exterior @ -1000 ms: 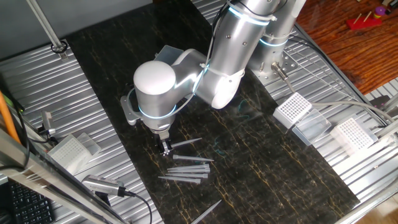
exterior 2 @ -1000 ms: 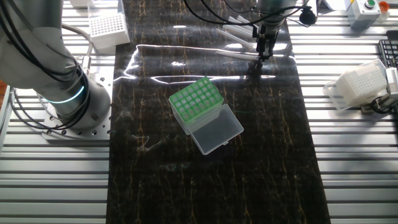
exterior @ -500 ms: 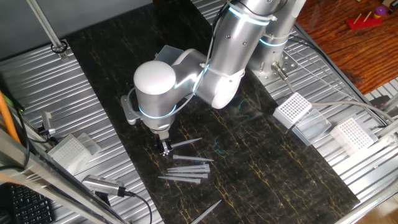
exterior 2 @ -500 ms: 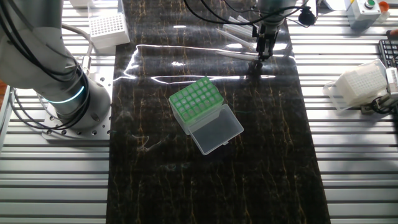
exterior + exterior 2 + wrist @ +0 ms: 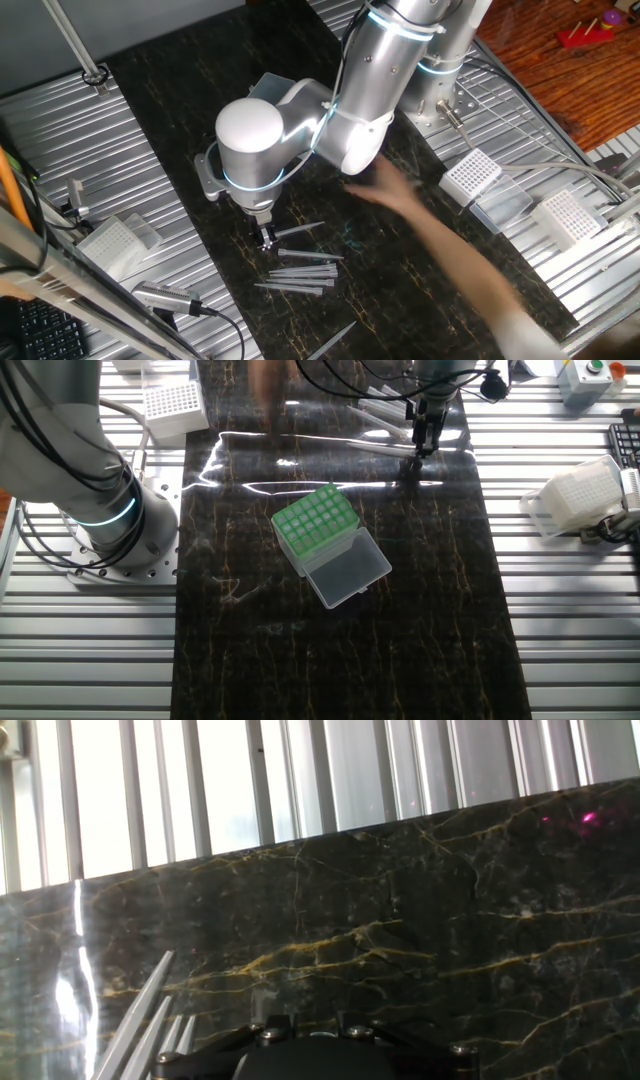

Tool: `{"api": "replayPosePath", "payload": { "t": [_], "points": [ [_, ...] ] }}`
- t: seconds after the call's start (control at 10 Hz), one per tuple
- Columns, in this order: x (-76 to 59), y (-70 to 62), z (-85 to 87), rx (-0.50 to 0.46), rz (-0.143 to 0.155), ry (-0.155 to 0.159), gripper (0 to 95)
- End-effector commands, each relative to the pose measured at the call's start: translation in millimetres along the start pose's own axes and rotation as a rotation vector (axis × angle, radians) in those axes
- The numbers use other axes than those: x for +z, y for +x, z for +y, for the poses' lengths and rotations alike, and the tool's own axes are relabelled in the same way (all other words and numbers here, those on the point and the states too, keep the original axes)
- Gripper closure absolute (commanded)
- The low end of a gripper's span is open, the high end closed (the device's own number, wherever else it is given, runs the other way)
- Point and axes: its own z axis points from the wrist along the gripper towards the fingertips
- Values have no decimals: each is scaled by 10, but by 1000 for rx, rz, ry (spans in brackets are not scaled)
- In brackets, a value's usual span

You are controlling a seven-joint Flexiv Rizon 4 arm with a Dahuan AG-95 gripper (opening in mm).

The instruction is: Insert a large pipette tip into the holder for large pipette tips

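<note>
Several large pipette tips (image 5: pixel 300 270) lie loose on the dark marble-patterned mat (image 5: pixel 440 610) at the far end from the holder for large pipette tips (image 5: pixel 316 527), which stands well apart near the mat's middle with its clear lid (image 5: pixel 348 575) folded open and its green top exposed. The gripper (image 5: pixel 266 240) hangs directly over the near edge of that pile, fingers pointing down, in the same place as half a second ago. Its jaws are slightly parted with nothing between them: one fixed view shows this, while the hand view shows only the camera housing and three tip ends (image 5: pixel 135 1020) at lower left.

Change noted: a blurred human arm (image 5: pixel 450 255) now reaches across the mat from the lower right toward the robot's elbow; it was absent in the prior frames. A skin-toned smear (image 5: pixel 268 382) at the mat's far edge in the other fixed view is probably the same arm.

Assessment: no tip appears lifted and the pick is not yet made. With a person inside the workspace, any descent or transfer carries a collision risk
</note>
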Motion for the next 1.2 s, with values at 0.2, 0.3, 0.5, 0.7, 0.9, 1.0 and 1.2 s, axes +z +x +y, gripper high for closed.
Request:
{"api": "replayPosePath", "payload": {
  "t": [0.2,0.3,0.5,0.7,0.9,1.0,1.2],
  "points": [
    [-2,-3,2,5,2,-1,760],
    [-2,-3,2,5,2,0,760],
    [-3,-5,3,4,6,-2,760],
    [-7,-10,6,4,5,-4,760],
    [-8,-13,8,7,8,-4,760],
    [-8,-13,8,6,9,-4,760],
    [-9,-15,9,7,9,-4,760]
  ]
}}
